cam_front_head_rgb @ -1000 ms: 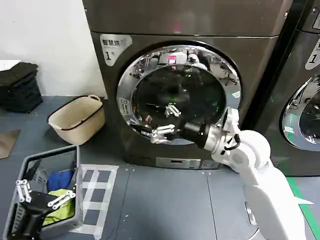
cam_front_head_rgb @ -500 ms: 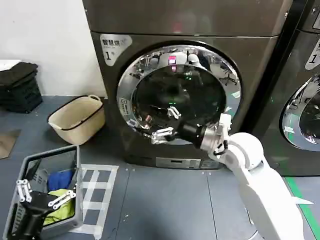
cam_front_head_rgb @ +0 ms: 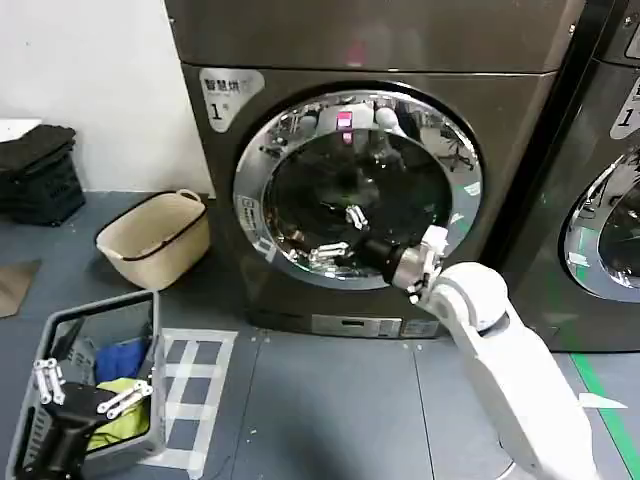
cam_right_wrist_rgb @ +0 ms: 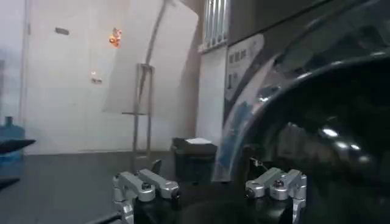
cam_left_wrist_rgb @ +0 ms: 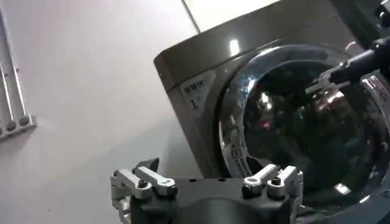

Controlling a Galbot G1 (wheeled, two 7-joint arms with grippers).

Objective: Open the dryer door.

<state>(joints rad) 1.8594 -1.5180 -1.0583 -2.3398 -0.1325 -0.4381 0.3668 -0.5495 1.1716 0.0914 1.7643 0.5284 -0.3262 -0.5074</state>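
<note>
The dryer point(cam_front_head_rgb: 300, 40) is dark bronze-grey, with a silver badge marked "1" at its upper left. Its door point(cam_front_head_rgb: 258, 170), a chrome ring around dark glass, lies flat against the front. My right gripper point(cam_front_head_rgb: 340, 234) is open, its fingers spread close against the lower part of the glass, inside the ring. The right wrist view shows the right gripper point(cam_right_wrist_rgb: 207, 182) open, with the chrome ring point(cam_right_wrist_rgb: 244, 115) just ahead. My left gripper point(cam_front_head_rgb: 82, 392) hangs open low at the left over a grey crate. In the left wrist view the left gripper point(cam_left_wrist_rgb: 207, 182) looks up at the dryer door point(cam_left_wrist_rgb: 286, 134).
A beige basket point(cam_front_head_rgb: 152, 240) stands on the floor left of the dryer. A grey crate point(cam_front_head_rgb: 140, 330) holding blue and yellow-green cloth sits at the front left. Black crates point(cam_front_head_rgb: 38, 175) are stacked at the far left. A second similar machine point(cam_front_head_rgb: 610, 190) stands on the right.
My right arm has reached forward, and its gripper has moved up and in from the door's lower rim onto the glass. The left arm has not moved.
</note>
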